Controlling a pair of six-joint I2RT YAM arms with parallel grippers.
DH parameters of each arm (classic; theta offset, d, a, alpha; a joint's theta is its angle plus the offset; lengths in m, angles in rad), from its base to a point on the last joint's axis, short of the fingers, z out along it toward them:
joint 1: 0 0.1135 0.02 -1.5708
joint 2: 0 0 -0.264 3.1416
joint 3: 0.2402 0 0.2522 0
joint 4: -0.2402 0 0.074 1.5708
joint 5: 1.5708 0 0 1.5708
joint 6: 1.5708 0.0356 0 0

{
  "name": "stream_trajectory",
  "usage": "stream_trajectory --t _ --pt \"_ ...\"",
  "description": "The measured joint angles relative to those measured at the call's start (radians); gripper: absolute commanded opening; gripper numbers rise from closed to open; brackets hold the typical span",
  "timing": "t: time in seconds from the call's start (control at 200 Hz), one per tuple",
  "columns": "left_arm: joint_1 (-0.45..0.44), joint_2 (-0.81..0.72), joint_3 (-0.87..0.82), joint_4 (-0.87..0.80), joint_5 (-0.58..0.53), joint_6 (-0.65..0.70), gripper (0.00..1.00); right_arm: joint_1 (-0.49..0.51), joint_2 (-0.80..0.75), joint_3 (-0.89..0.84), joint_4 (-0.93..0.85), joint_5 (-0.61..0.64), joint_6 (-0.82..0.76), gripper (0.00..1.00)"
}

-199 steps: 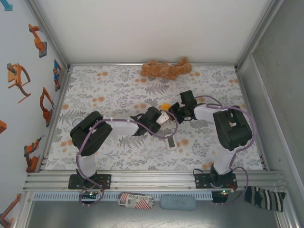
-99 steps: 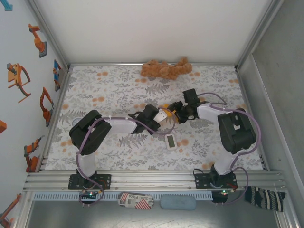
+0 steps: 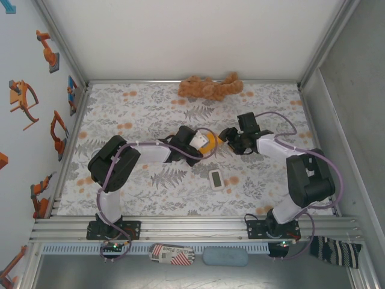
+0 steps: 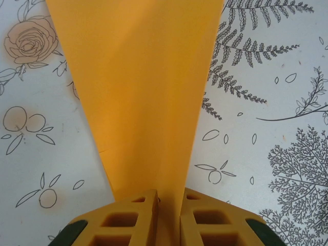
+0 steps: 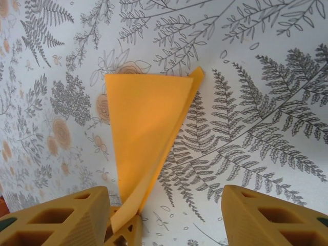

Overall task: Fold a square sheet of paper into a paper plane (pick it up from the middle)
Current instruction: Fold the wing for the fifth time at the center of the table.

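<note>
Paper plane (image 4: 148, 92), well, orange paper folded down to a long wedge so far. Clamped by its narrow end in the left pincer (image 4: 169, 207), both fingers (image 4: 128, 218) squeezed together on it. Wide end fanning out straight ahead of the tips and running off the top of that wrist view.

Looks lifted a bit off the floral table (image 3: 138, 114) rather than lying flat, though hard to be sure.

In the right wrist view, same wedge sticking out ahead of the right pincer (image 5: 164, 200). One folded layer peeling slightly along its right-hand edge, small corner poking out at the top.

Right pincer spread wide, gripping nothing. Paper ahead of the gap and closer to the finger on the left of that view. Touching it or not, can't tell.

From above: plane sitting right between the two pincers, tips nose to nose around mid-table.

Closer to the arm bases than the pincers, a small white device (image 3: 216, 179) lying flat. Way out beyond both pincers, at the far edge, a brown plush toy (image 3: 209, 88).
</note>
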Motion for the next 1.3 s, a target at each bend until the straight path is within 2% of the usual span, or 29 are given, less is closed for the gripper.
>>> stream_trajectory --t 0.265,0.391,0.571,0.836,1.302 --pt "0.031 0.025 0.039 -0.04 0.089 -0.037 0.18 0.0 0.0 -0.125 0.171 -0.08 -0.035 0.49" --pt "0.04 0.039 0.059 -0.058 0.126 -0.055 0.18 0.0 0.006 -0.144 0.235 -0.122 -0.063 0.5" --pt "0.057 0.061 0.097 -0.102 0.182 -0.095 0.16 0.01 0.027 -0.143 0.285 -0.153 -0.124 0.57" --pt "0.072 0.078 0.125 -0.145 0.24 -0.163 0.17 0.032 0.091 -0.121 0.272 -0.155 -0.206 0.61" --pt "0.088 0.102 0.155 -0.182 0.303 -0.218 0.18 0.047 0.176 -0.008 0.197 -0.158 -0.276 0.61"
